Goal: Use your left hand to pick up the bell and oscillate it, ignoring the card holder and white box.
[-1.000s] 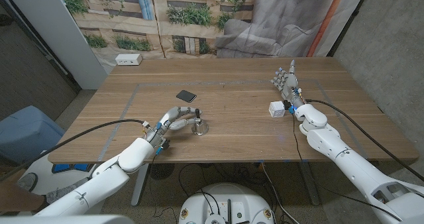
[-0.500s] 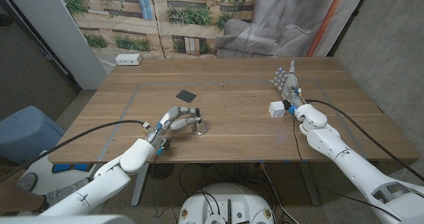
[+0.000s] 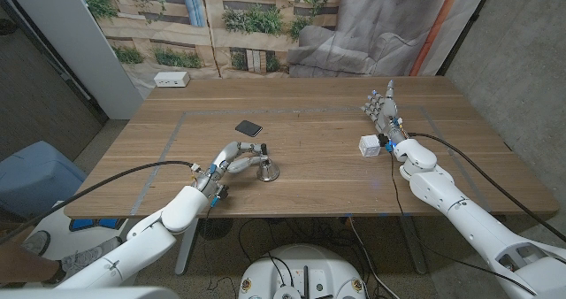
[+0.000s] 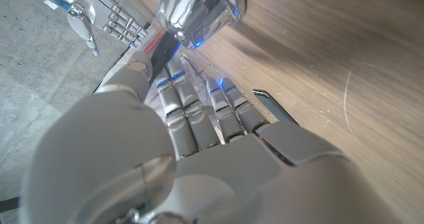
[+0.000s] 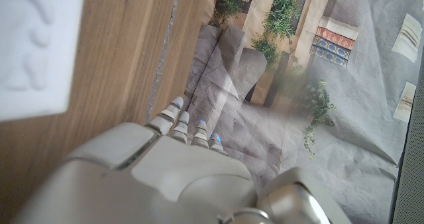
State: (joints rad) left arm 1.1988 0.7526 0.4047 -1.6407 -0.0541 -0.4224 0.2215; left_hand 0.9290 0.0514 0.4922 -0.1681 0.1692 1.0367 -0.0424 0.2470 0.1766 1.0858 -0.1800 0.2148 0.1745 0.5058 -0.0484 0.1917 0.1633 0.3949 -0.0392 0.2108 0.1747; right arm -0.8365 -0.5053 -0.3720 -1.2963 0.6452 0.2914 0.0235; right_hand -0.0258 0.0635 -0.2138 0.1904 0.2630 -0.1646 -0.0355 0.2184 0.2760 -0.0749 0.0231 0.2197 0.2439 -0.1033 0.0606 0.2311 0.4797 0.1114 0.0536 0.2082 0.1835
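One small metal bell is all you need to think about, and it stands upright on the wooden table, just nearer to you than the dark card holder and well apart from the white box off to its right. Your left hand reaches to the bell from its left side, fingers curved toward the slim handle; from the head view the fingertips look to be at the handle, but you cannot tell whether they are already pinching it or only touching. In the left wrist view the polished flared bell sits right at the tips of the fingers, its surface mirror-bright. Judge it as stiff, light for its bulk and slippery: smooth metal gives the fingers little to bite on, and the narrow stem could twist or slide out once you swing it. Take hold high on the handle, between thumb and fingers, not on the flared skirt, since a grip on the skirt would likely deaden the ring. The wide base should keep it from tipping as you close. Your right hand stands on its edge beyond the white box, fingers straight and together, holding nothing; leave it there.
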